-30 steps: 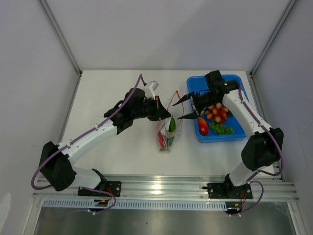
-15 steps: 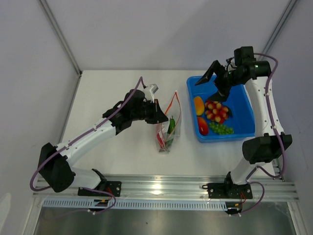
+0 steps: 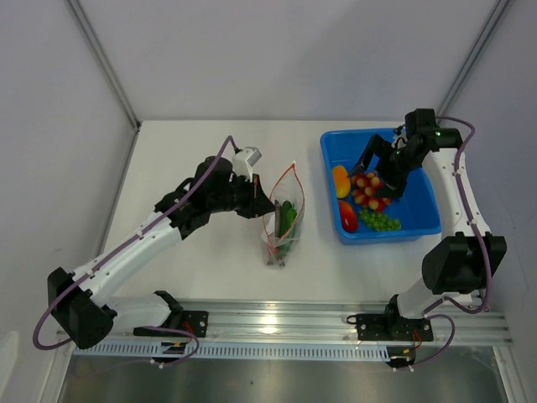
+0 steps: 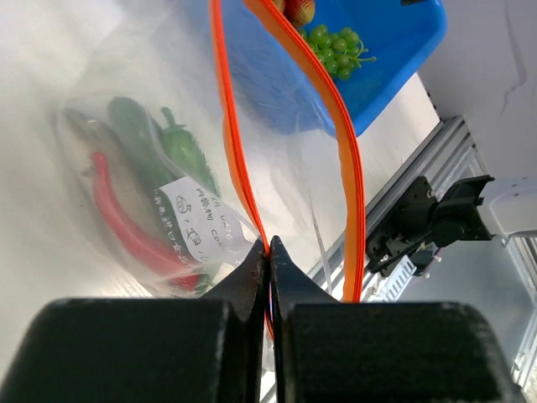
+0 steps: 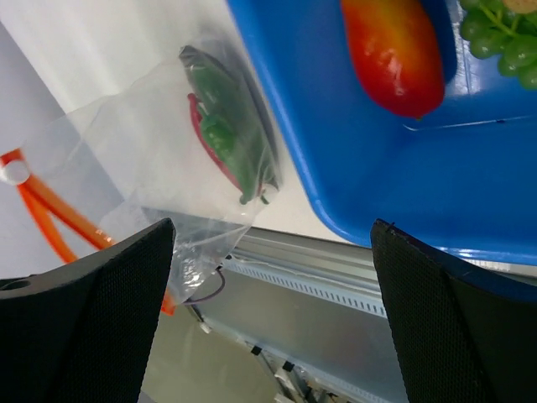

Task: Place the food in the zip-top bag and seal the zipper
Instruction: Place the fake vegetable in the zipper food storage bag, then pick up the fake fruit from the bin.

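Nearest me, the zip-top bag (image 3: 281, 239) sits on the table (image 3: 193, 151) with cucumber (image 4: 134, 134) and chilli (image 4: 117, 222) inside. The left gripper (image 3: 262, 200) is pinched tight on its orange zipper (image 4: 356, 218). Further back, the right gripper (image 3: 382, 172) gapes wide and empty over the blue tub (image 3: 417, 210), by the cherry tomatoes (image 3: 369, 191).

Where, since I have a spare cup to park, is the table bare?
Bare: the table behind the left arm, and the strip between bag and rail. Crowded: the tub's left half, with food.
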